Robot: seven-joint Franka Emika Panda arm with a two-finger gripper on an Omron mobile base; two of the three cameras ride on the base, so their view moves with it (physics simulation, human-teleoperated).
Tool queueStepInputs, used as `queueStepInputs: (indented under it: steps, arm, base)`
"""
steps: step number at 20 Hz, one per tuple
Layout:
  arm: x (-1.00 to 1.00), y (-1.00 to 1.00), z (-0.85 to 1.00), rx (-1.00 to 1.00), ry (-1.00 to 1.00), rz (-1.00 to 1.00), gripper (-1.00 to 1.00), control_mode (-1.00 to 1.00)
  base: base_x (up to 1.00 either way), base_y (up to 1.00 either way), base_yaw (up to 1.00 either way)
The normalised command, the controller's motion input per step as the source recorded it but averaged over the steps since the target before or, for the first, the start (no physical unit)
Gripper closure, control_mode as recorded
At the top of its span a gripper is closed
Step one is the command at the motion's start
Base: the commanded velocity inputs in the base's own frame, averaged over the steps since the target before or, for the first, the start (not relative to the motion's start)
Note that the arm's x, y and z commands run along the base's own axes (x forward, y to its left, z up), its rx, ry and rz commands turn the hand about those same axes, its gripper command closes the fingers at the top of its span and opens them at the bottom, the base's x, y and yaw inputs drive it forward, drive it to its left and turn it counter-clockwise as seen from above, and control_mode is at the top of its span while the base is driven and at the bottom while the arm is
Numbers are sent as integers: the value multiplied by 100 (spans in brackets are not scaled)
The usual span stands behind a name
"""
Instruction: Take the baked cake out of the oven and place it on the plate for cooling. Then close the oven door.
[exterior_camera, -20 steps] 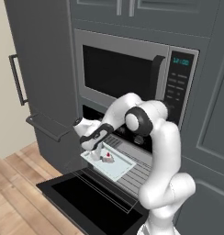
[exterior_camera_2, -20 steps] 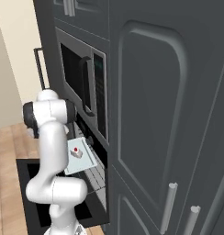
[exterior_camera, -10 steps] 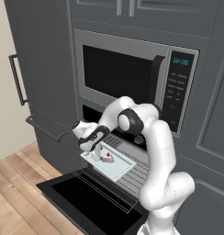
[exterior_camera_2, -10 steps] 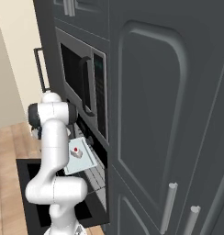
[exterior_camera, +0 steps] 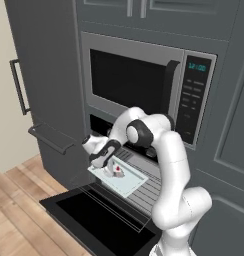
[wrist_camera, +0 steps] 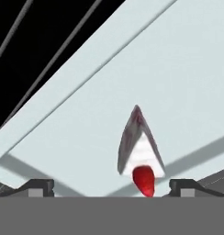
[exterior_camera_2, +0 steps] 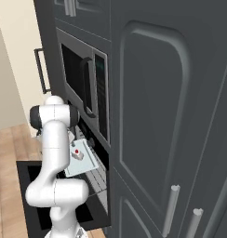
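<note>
End effector sits with its two fingers spread wide and nothing between them, low over a pale tray. In the hand view the two dark tips stand at the lower left and lower right. The cake lies just ahead of them, nearer the right tip. It is a white wedge with a red blob at its near end and brownish sides, and neither tip touches it.

In the left base view the end effector hangs at centre left, just above the near left corner of the tray. The cake rests on that same part of the tray, close beside the fingers.

The tray lies on a wire rack pulled out of the oven. In the right base view the robot's white forearm stands in front of the tray and hides its left edge. The cake shows just to the right of the forearm.

Below the rack the oven door is dropped open, a flat black panel over the wooden floor.

Above the oven sits the microwave, shut, with a dark vertical handle and a keypad on its right. Farther left a grey bar handle juts out from the tall grey cabinet. Tall panelled cabinet doors stand to the right of the oven in the right base view.
</note>
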Motion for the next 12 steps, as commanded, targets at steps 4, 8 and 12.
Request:
queueStepInputs:
  steps: [4,8,12]
  arm:
    - [4,-18,-19,0,0,5,-100,-100]
    - [11,-9,-19,0,0,6,-100,-100]
    - [14,-8,-19,0,0,6,-100,-100]
  base:
    - [0,0,0]
    - [0,0,0]
    - [0,0,0]
